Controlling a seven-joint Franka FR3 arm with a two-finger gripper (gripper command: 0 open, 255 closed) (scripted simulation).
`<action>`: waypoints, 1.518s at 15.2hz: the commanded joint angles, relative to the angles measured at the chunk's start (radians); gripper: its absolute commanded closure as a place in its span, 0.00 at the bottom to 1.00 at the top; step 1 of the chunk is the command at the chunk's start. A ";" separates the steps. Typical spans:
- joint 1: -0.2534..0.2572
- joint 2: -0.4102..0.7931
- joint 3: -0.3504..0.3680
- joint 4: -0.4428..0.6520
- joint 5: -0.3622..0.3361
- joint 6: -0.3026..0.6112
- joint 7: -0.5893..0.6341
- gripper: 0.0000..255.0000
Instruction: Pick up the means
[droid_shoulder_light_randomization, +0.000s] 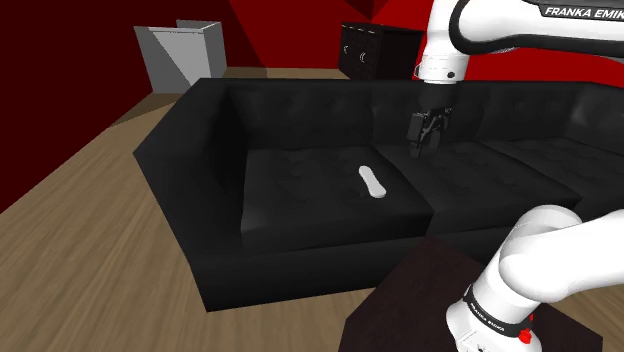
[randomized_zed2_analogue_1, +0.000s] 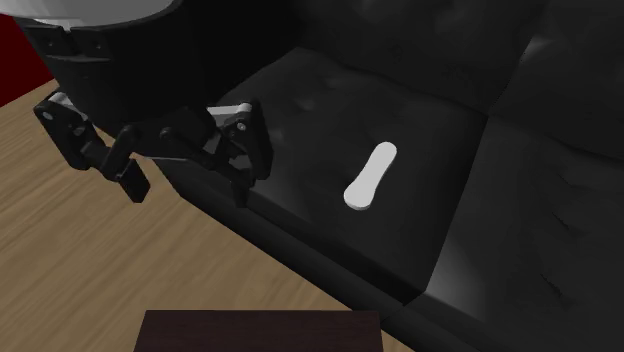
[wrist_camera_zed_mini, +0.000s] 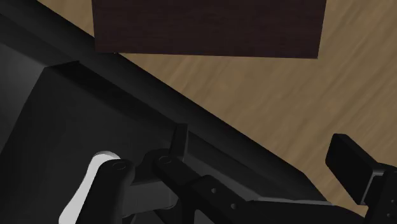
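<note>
I am holding my pincer (droid_shoulder_light_randomization: 425, 148) wide, with the two black fingers (wrist_camera_zed_mini: 180, 135) standing far apart and nothing between them. I am hanging it in the air over the black sofa (droid_shoulder_light_randomization: 290, 205). In the second exterior view my pincer (randomized_zed2_analogue_1: 190, 185) is sitting above the front edge of the seat, where the sofa (randomized_zed2_analogue_1: 470, 190) is meeting the wood floor (randomized_zed2_analogue_1: 90, 270).

The thing I am after is a long, flat white piece (droid_shoulder_light_randomization: 371, 183) with round ends. It is lying flat on the seat cushion, all by itself. In the second exterior view the white piece (randomized_zed2_analogue_1: 371, 177) is lying to the right of my pincer, apart from it. I am not touching it.

Looking along my hand, I am seeing the white piece (wrist_camera_zed_mini: 86, 191) beside my fingers, and past the sofa edge the floor (wrist_camera_zed_mini: 254, 83) and a dark brown box (wrist_camera_zed_mini: 203, 25).
</note>
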 joint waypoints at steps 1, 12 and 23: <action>0.000 0.000 0.000 0.000 0.000 0.000 0.000 0.00; -0.071 0.246 -0.067 -0.082 -0.049 0.372 0.003 0.00; -0.127 0.592 -0.142 -0.008 -0.051 0.690 -0.001 0.00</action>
